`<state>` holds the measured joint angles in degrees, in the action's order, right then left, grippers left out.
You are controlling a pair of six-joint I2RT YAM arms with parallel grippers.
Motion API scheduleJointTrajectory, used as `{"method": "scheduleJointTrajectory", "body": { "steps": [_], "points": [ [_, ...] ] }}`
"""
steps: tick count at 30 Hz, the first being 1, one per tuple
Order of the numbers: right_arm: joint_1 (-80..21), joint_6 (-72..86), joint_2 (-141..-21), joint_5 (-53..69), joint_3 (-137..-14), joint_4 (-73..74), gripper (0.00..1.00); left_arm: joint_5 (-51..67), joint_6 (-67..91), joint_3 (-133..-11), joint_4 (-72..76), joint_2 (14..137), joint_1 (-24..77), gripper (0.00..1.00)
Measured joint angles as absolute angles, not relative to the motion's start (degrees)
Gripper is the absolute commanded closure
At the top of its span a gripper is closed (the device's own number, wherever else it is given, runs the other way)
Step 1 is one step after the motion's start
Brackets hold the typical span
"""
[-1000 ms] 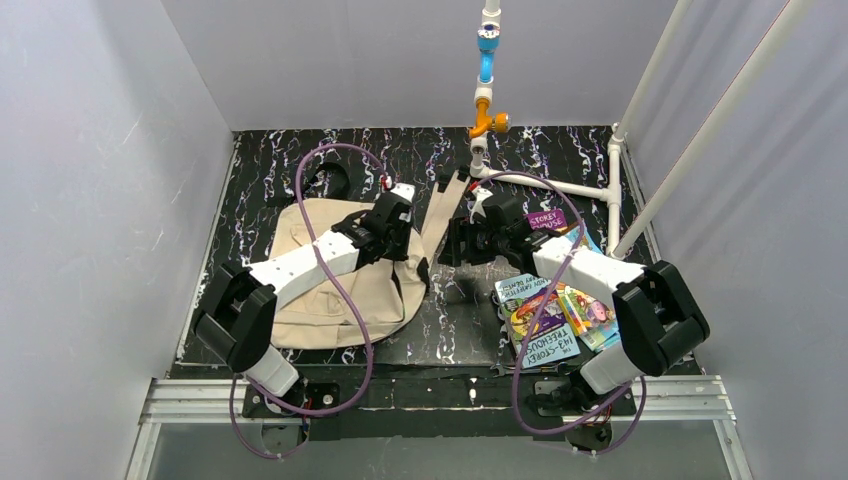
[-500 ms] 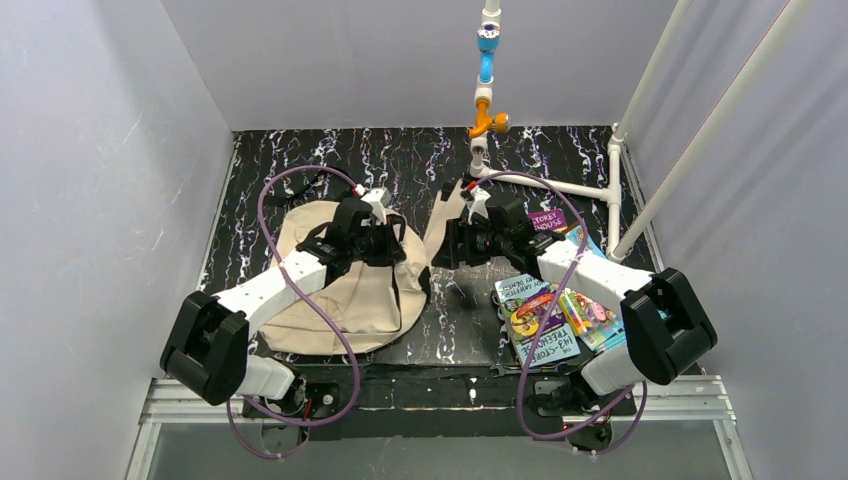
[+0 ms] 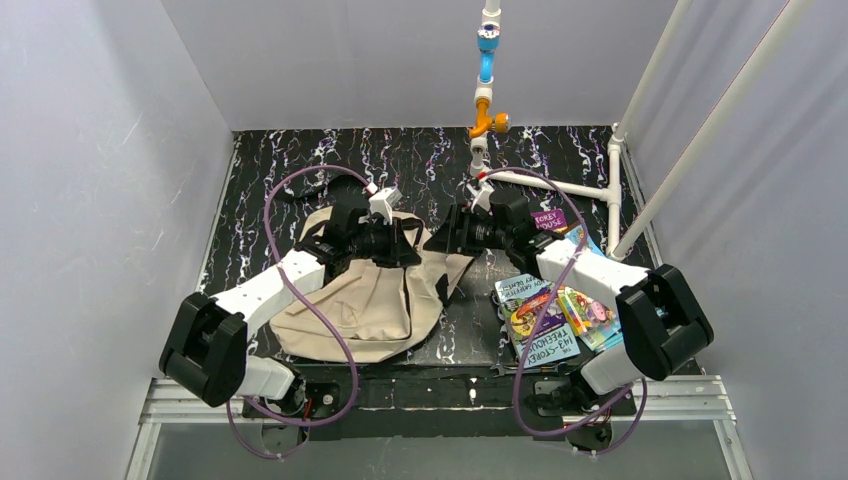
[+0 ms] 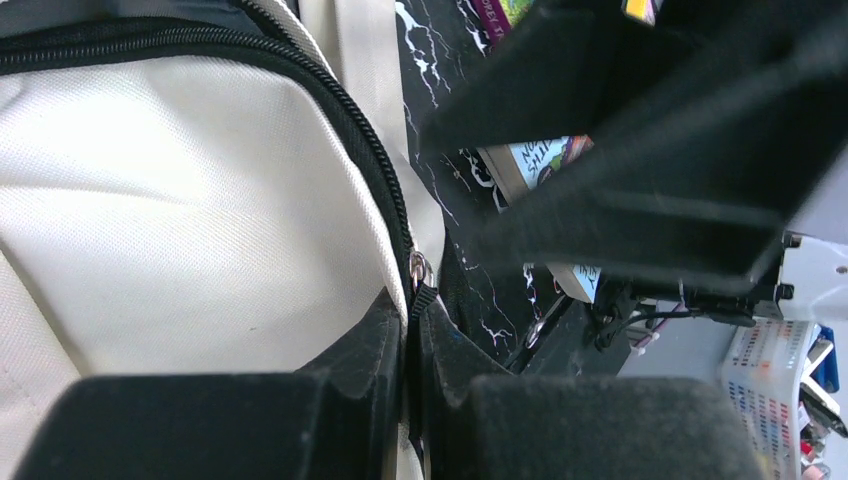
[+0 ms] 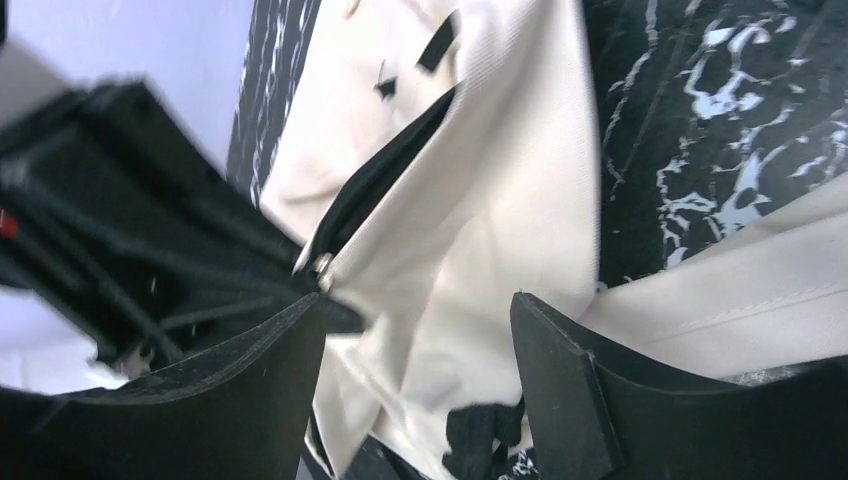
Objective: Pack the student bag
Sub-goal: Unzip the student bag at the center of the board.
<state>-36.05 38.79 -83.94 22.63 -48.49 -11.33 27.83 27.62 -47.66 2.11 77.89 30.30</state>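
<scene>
The student bag (image 3: 360, 300), beige fabric with a black zipper, lies left of centre on the black marbled table (image 3: 300, 160). My left gripper (image 3: 408, 243) is at the bag's upper right edge. In the left wrist view it (image 4: 412, 322) is shut on the bag's zippered edge (image 4: 421, 298), just below the metal slider (image 4: 418, 268), with the bag (image 4: 180, 220) to its left. My right gripper (image 3: 447, 238) faces it from the right. In the right wrist view it (image 5: 415, 350) stands open, with the bag (image 5: 500, 200) loose between its fingers.
A pile of colourful books (image 3: 550, 318) lies under the right arm, with a purple one (image 3: 547, 220) behind it. A white pipe frame (image 3: 560, 187) crosses the back right and a post (image 3: 485, 70) stands at the back. Grey walls close in three sides.
My left gripper has shut on the bag's zippered edge and moved slightly right. The bag's right side has been drawn toward the right gripper. The right gripper stayed open and edged left.
</scene>
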Motion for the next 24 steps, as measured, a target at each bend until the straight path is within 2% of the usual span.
{"method": "scheduleJointTrajectory", "body": {
  "steps": [5, 9, 16, 21, 24],
  "points": [
    [-34.2, 46.9, -87.6, 22.7, -51.3, -10.9, 0.39, 29.7, 25.6, -47.2, 1.8, 76.1, 30.1, 1.00],
    [-34.3, 51.5, -90.2, 24.4, -52.2, -12.4, 0.39, 30.9, 24.2, -46.9, 1.8, 75.3, 30.1, 1.00],
    [-34.3, 55.7, -91.2, 25.7, -52.2, -13.6, 0.34, 31.7, 22.8, -45.8, 1.9, 75.2, 30.1, 1.00],
    [-34.7, 57.8, -91.1, 24.7, -52.2, -14.5, 0.39, 32.5, 21.8, -45.7, 1.8, 75.2, 30.1, 1.00],
    [-35.2, 58.6, -91.1, 24.2, -52.2, -15.3, 0.49, 32.6, 21.6, -45.7, 1.9, 75.2, 30.1, 1.00]
  ]
}}
